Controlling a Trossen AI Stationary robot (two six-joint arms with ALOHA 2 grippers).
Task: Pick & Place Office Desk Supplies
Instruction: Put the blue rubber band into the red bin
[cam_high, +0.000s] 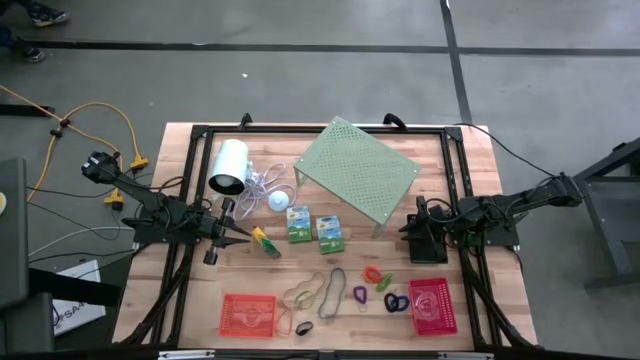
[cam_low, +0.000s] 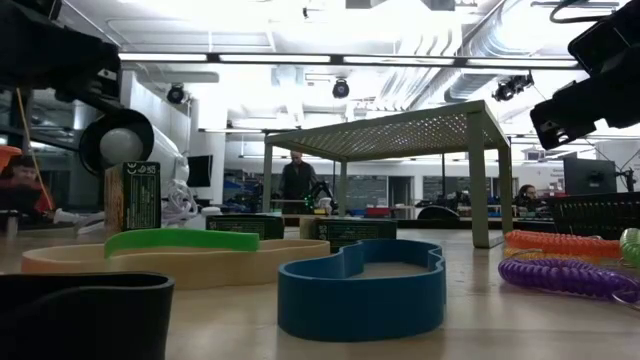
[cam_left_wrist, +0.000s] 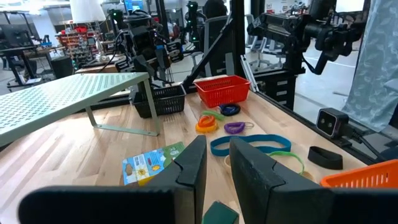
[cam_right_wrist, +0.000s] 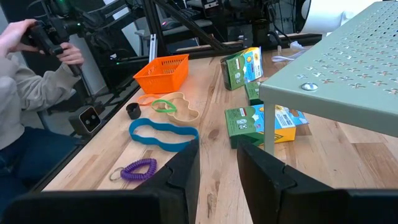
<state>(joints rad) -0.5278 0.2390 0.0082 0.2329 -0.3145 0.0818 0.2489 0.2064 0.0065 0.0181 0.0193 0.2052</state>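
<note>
well, the left claw (cam_high: 240, 240) sits raised at the table's (cam_high: 470, 200) left side. its tip is right at the near end of the marker (cam_high: 266, 242), which lies slanted at its 3 o'clock in the high view. whether the claw is clenched on the marker or released, i cannot tell. its own camera shows only a dark green bit low down by it.

if the hold is only on the marker's end, i judge it could pivot or slip out on the lift, then roll toward the two boxes (cam_high: 298, 224) just past it at 3 o'clock. a push instead of a grip would shove it into them.

the cord (cam_high: 262, 183) by the white cylinder (cam_high: 229, 166) lies near, at about 1 o'clock. a high swing that way could snag it. the red basket (cam_high: 247, 313) waits at about 6 o'clock, with the bands (cam_high: 330, 290) beside it at 4 o'clock. a drop short of the rim would land among those loops.

the right claw (cam_right_wrist: 217, 146) is released and empty, at the table's right side, close to the shelf (cam_high: 357, 172) edge. lifting it carelessly could knock that shelf. the pink basket (cam_high: 432, 305) is at its 6 o'clock.
</note>
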